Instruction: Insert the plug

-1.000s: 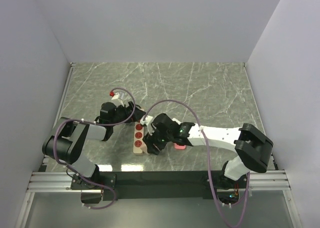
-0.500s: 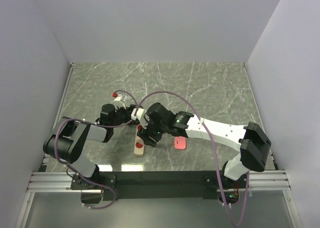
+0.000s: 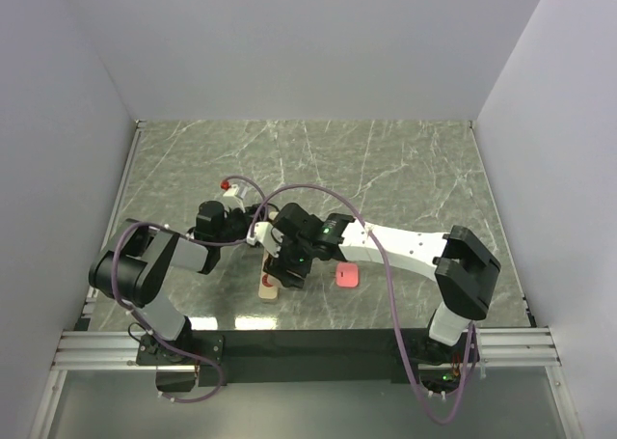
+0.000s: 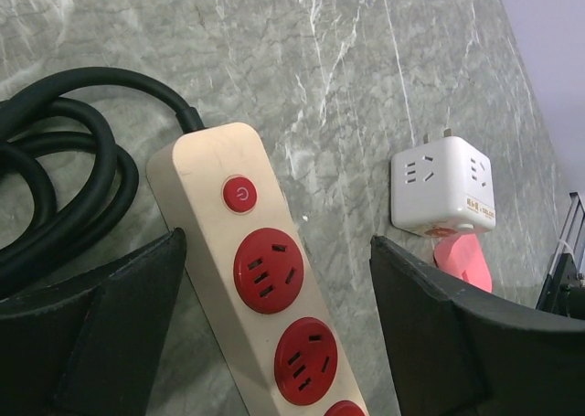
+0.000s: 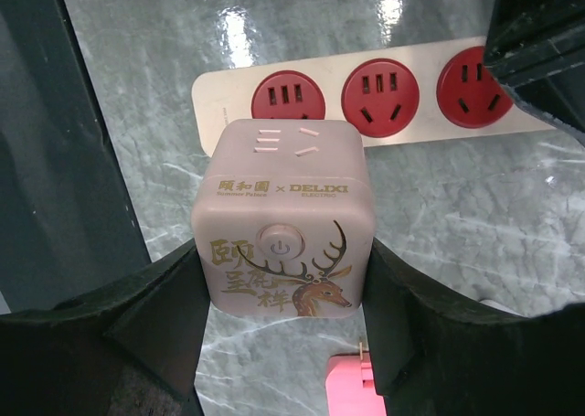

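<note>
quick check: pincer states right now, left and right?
Left pincer: open, straddling the power strip, holding nothing.
Right pincer: closed on the cube plug.

The grey-green marbled table [image 3: 386, 169] carries a beige power strip [image 4: 265, 279] at the lower centre-left of the overhead view, showing 1 red switch and 3 red sockets. Its black cord [image 4: 110, 169] coils beside the switch end. A pink piece [image 3: 349, 276] lies to the strip's right.
</note>
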You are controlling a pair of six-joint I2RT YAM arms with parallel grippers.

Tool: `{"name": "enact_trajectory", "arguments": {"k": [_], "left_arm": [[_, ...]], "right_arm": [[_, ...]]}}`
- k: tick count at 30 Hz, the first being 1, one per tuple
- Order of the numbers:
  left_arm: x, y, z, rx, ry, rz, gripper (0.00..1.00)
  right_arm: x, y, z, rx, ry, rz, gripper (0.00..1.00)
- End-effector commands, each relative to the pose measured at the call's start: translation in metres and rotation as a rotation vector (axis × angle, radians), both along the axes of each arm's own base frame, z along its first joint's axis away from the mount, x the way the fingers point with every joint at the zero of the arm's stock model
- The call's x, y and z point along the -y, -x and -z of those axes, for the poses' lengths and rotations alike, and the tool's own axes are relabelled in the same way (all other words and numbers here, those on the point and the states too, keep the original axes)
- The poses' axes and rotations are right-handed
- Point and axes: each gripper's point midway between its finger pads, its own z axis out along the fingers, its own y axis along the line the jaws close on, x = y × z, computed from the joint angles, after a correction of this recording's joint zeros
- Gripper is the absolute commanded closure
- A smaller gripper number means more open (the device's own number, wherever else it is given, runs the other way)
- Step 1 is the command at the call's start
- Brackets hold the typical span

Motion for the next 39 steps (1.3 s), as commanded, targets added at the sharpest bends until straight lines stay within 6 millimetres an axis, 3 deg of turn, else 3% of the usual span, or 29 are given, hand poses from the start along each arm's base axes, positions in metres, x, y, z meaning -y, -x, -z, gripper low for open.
{"name": "enact_trajectory", "arguments": {"k": [1, 11, 39], "left_arm": [[0.01, 0.001, -0.002, 0.015, -0.003, 0.05, 0.14], [0.016, 0.004, 0.0, 0.009, -0.003, 0.076, 0.16], [0.023, 0.01, 0.002, 0.003, 0.008, 0.12, 0.17]], "right_arm": [[-0.019, -0.006, -0.023, 0.041, -0.077, -0.039, 1.0], [-0.03, -0.003, -0.029, 0.026, -0.091, -0.081, 1.0], [-0.031, -0.005, -0.003, 0.045, 0.094, -0.118, 1.0]]}}
